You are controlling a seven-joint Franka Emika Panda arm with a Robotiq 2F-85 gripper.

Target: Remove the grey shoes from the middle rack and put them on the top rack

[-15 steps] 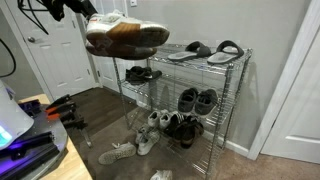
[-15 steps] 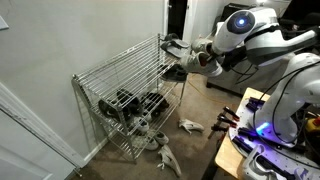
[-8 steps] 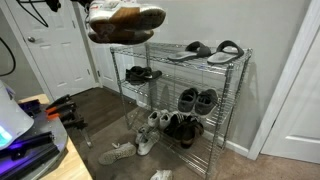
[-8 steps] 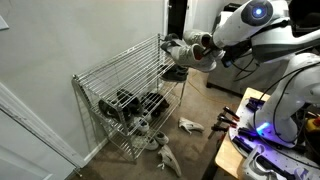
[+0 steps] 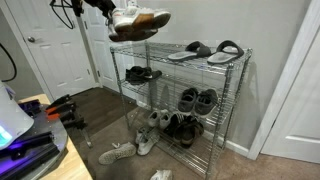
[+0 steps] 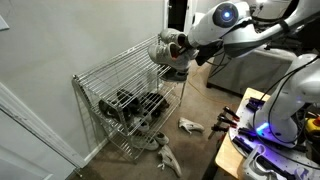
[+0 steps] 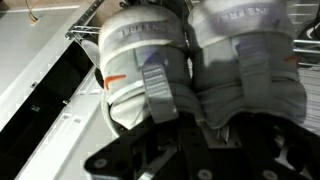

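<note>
The tool [image 7: 188, 118] is clamped on the heels of the grey shoes [image 7: 200, 60], a pair in soft pale fabric with pull tabs. The white arm [image 6: 240, 25] stretches out and holds them tan soles down in the air over the end edge of the top rack [image 5: 150, 50], a chrome wire-grid surface.

grey shoes [image 5: 138, 20]: above top rack [image 5: 170, 60] end | sandals [image 5: 205, 50]: on top rack
</note>
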